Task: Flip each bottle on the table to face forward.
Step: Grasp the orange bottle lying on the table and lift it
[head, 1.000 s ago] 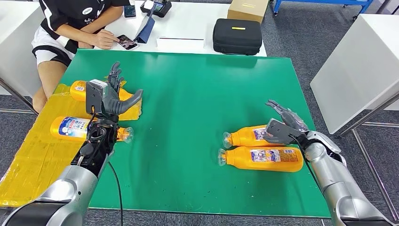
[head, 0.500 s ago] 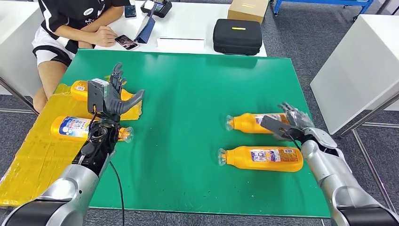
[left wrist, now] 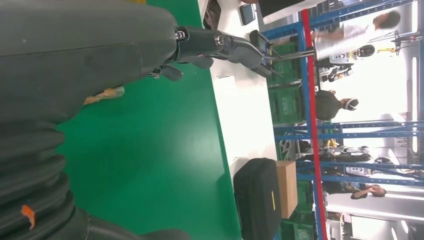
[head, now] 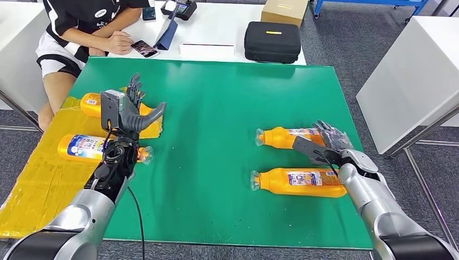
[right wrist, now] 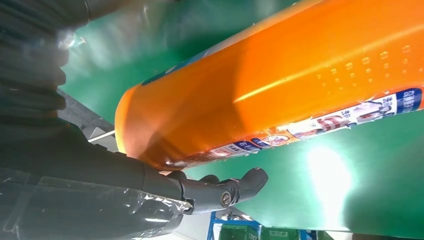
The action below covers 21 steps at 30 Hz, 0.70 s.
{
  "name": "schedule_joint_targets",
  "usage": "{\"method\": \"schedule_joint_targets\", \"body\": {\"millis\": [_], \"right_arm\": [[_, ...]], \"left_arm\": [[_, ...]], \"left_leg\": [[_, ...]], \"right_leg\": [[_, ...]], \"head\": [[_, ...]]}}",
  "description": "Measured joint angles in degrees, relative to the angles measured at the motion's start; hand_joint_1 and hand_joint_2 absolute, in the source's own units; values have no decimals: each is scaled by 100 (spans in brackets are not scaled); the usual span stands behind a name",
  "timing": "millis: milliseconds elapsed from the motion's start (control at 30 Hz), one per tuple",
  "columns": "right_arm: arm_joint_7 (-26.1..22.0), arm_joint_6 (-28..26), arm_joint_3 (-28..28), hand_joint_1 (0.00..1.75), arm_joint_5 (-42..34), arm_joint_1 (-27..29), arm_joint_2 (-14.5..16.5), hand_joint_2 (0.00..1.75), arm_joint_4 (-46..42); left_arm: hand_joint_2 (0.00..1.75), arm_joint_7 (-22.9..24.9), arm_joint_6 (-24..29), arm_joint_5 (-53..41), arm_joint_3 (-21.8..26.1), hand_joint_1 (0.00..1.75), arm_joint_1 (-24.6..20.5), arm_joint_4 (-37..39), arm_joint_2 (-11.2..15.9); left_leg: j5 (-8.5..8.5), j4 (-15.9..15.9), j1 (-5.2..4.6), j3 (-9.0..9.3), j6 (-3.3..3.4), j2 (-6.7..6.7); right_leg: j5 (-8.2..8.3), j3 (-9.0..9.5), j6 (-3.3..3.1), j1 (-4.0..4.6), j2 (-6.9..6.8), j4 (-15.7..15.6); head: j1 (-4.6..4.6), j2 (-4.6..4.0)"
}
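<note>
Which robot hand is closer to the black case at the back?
Neither is close, but the right hand looks somewhat nearer. The left hand is raised over the yellow sheet, off to the side of the black case. The right hand is lower down, beside an orange bottle.

My bench (head: 216,103) is covered by a green top. On its right part two orange bottles lie on their sides, caps pointing left: the farther bottle (head: 281,137) and, just beside it, the nearer bottle (head: 297,182), label up. Along the left edge a yellow sheet (head: 38,179) is spread, and on it lie two more orange bottles: one with a blue-and-white label (head: 81,146), and another (head: 92,103) farther back, partly hidden behind my left arm.
</note>
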Motion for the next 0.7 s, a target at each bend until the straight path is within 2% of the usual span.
{"method": "schedule_joint_targets", "body": {"millis": [300, 533, 633, 667, 700], "right_arm": [[257, 46, 0, 0, 219, -92, 104, 175, 136], [642, 624, 101, 0, 588, -259, 162, 175, 321], [723, 708, 151, 0, 660, -285, 170, 175, 376], [729, 710, 166, 2, 669, -290, 172, 175, 390], [733, 711, 177, 14, 675, -294, 173, 175, 401]], "left_arm": [[175, 28, -16, 44, 2, 0, 9, 76, -5], [175, 29, -49, 51, 2, 0, 9, 91, -50], [175, 32, -47, 57, 2, 0, 9, 93, -60], [175, 33, -46, 60, 2, 0, 9, 93, -61], [175, 34, -46, 61, 2, 0, 9, 93, -61]], "left_leg": [[1, 0, 0, 4, 0, 0], [-3, 0, 2, 24, -2, 2], [-4, 0, 4, 35, -3, 2], [-4, 0, 4, 38, -3, 2], [-4, 0, 4, 41, -3, 1]], "right_leg": [[1, 3, 0, 0, 0, 0], [-4, 15, -3, 0, 1, -3], [-6, 27, -2, 1, 0, -3], [-6, 30, -2, 1, 0, -3], [-6, 33, -1, 1, 0, -3]], "head": [[1, 0], [2, 0], [2, 0], [2, 0], [2, 0]]}}
